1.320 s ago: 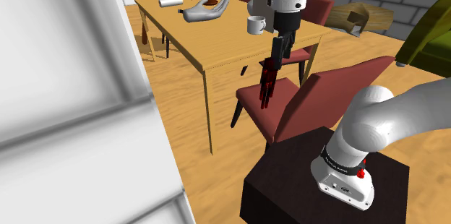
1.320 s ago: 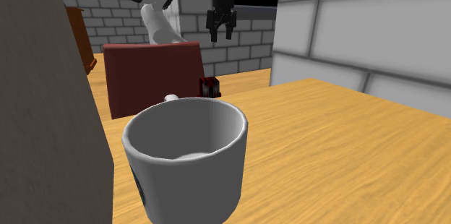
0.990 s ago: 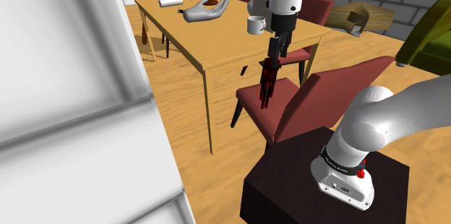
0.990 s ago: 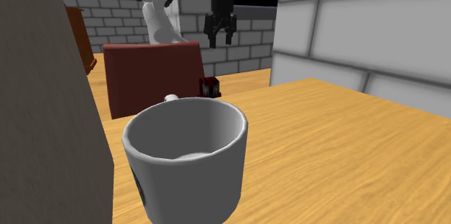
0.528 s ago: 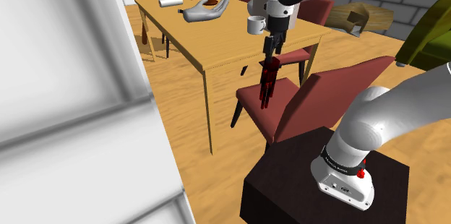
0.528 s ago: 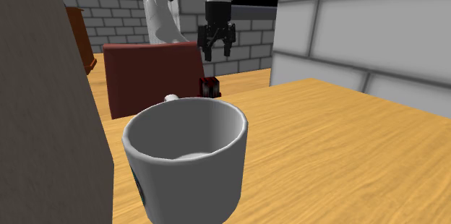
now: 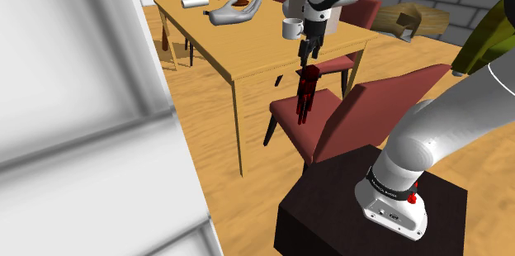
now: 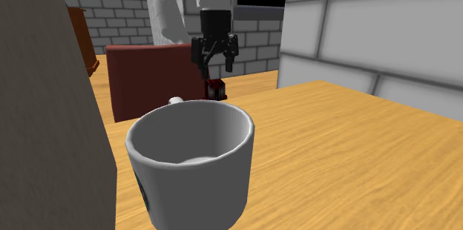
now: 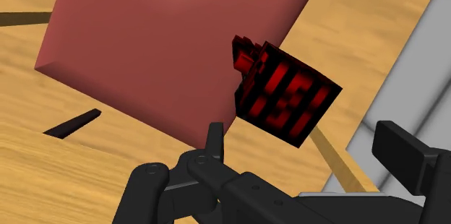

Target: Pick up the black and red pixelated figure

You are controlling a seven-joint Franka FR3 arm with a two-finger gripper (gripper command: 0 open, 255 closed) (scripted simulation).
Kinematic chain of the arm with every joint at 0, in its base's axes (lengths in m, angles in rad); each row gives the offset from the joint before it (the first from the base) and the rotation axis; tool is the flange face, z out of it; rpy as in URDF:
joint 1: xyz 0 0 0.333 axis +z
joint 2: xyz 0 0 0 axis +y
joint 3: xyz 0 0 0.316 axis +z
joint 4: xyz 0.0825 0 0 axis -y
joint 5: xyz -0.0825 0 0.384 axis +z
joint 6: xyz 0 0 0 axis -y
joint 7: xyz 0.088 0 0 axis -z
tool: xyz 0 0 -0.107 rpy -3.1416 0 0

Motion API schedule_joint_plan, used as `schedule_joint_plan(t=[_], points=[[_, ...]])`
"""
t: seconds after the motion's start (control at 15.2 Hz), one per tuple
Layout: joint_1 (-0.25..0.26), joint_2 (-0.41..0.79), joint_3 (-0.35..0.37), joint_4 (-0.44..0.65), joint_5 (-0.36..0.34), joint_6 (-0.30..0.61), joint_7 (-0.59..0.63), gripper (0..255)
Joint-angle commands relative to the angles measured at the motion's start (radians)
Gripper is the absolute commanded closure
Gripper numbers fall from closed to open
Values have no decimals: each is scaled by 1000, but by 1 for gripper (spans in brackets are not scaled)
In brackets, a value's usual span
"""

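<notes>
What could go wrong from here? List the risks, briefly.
1. The open claw hangs just above the tall, narrow figure. A slightly off descent could tip it off the chair seat.
2. The figure stands close to the table, so a finger might strike the table's edge on the way down.

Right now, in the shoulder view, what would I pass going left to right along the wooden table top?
white cylinder → grey hand-shaped sculpture → white mug
</notes>
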State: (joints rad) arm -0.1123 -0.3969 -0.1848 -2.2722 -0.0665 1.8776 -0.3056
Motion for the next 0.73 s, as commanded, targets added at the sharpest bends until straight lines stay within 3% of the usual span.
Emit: schedule_joint_plan(t=[0.0, 0.46, 0.53, 0.66], points=[[-1, 7, -4, -24, -1, 33, -2, 0], [-2, 23, -8, -86, -2, 111, -3, 0], [-3, 23, -9, -86, -2, 111, -4, 255], [-3, 23, -9, -87, -2, 112, -3, 255]])
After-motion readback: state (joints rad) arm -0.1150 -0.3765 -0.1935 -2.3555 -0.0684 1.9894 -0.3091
